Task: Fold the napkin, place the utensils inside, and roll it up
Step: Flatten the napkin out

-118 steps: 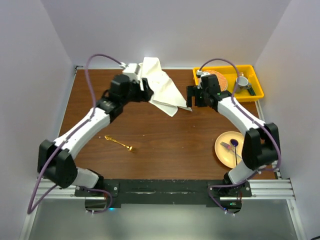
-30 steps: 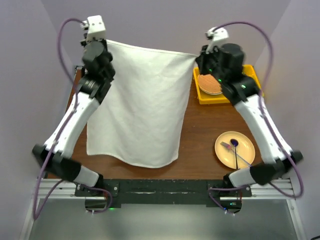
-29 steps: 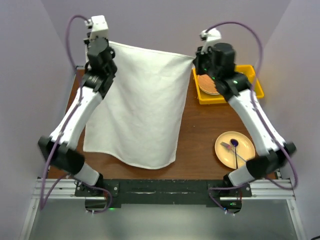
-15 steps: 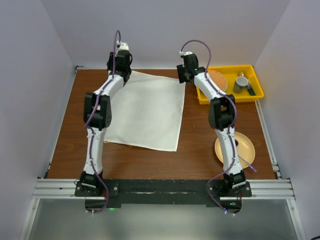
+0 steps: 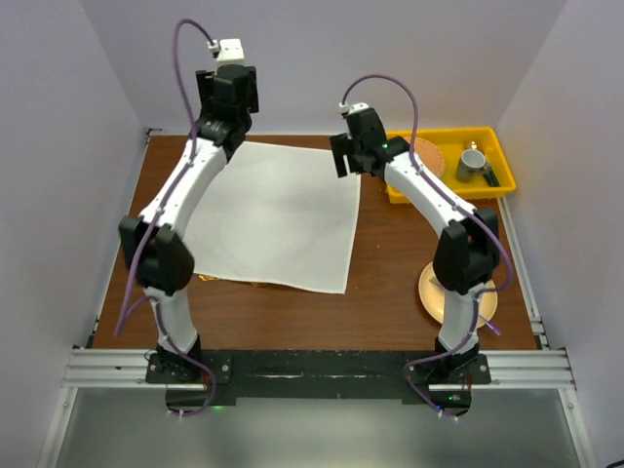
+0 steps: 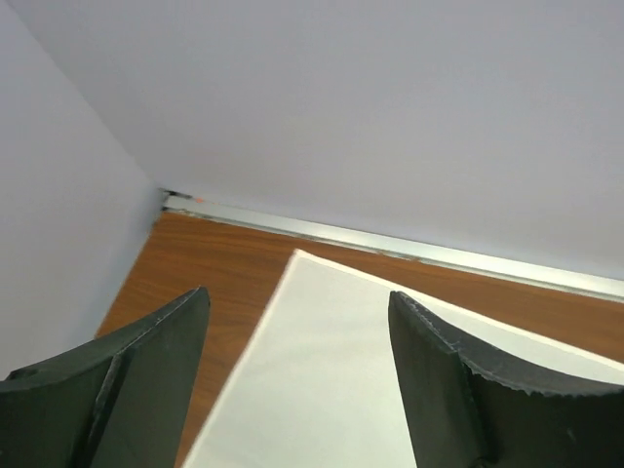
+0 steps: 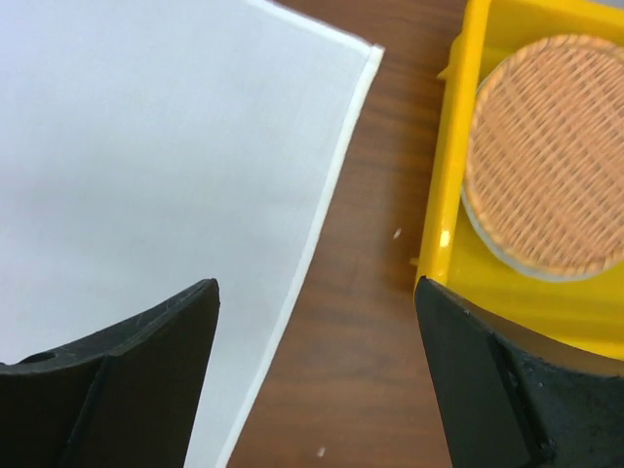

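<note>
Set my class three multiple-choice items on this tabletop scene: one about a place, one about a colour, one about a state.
1. Where is the bin that holds the woven disc, relative to the napkin?
A. On the left arm's side
B. On the right arm's side, apart from it
C. On top of it

2. What colour is that bin?
A. Blue
B. Yellow
C. Green

3. How do the left gripper and the right gripper stand?
A. Both shut on the napkin
B. Left shut, right open
C. Both open, holding nothing

Answers:
1 B: bare wood shows between the bin and the napkin's edge.
2 B: its walls are bright yellow.
3 C: each wrist view shows spread fingers, with the napkin lying flat below them.
</note>
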`<control>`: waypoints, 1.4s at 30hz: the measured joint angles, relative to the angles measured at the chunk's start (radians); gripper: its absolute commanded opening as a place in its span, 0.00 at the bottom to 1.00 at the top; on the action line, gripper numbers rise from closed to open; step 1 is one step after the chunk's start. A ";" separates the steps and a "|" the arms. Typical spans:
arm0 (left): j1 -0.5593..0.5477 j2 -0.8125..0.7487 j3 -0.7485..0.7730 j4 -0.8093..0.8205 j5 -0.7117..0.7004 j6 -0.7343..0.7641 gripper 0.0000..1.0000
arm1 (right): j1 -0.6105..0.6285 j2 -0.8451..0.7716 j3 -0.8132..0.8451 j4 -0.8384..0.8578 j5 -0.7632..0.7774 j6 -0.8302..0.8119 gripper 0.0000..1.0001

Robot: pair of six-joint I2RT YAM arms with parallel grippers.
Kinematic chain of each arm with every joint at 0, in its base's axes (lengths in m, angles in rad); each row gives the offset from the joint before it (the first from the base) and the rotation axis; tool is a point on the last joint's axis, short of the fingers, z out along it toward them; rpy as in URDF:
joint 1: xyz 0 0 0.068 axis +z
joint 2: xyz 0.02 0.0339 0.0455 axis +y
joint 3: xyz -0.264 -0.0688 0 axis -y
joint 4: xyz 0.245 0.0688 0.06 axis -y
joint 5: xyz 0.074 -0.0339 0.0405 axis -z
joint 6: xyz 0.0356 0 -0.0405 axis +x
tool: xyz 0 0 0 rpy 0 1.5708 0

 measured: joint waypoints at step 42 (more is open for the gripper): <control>0.184 -0.799 -1.009 -0.218 0.401 -0.458 0.83 | 0.560 -0.159 -0.618 0.248 -0.171 0.314 0.73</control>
